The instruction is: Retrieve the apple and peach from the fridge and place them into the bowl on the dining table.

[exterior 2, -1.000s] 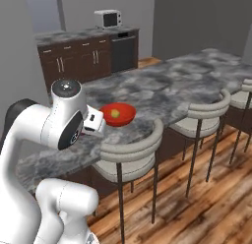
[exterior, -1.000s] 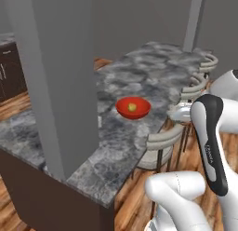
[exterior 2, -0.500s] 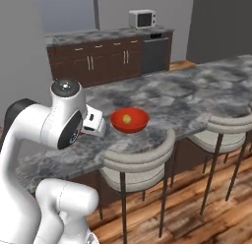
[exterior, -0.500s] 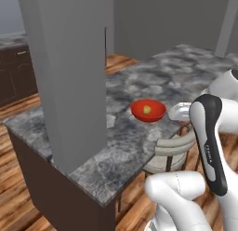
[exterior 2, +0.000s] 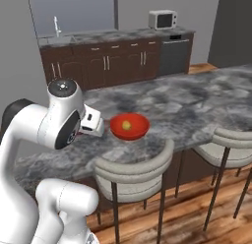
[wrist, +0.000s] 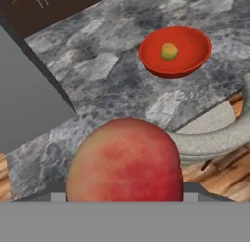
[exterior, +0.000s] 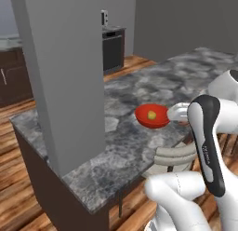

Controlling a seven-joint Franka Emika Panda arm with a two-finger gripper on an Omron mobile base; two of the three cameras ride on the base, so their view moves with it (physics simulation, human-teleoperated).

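Since the earlier frames the base has driven on: both base views have swung along the surface (exterior 2: pixel 197 98), and the bowl (exterior 2: pixel 129 126) now lies nearer the arm. This is camera motion, not a move of the things.

Bowl: red-orange, upright on the grey stone surface near its edge, just beyond the nearest stool (exterior 2: pixel 133 171). A small yellowish fruit (wrist: pixel 169 51) lies in its middle; too small to say which kind.

Tool (wrist: pixel 125 199): grasping a large red and yellow fruit, the peach (wrist: pixel 125 163). In the hand view the peach sits low and close between the fingertips, which it hides. It is held off the surface edge, above the stool's curved back, well short of the bowl.

In the left base view the bowl (exterior: pixel 152 116) sits just left of the wrist, and a grey pillar (exterior: pixel 65 71) stands on the surface further left. Dark cabinets (exterior 2: pixel 113 63) and a microwave (exterior 2: pixel 162 19) line the far wall.
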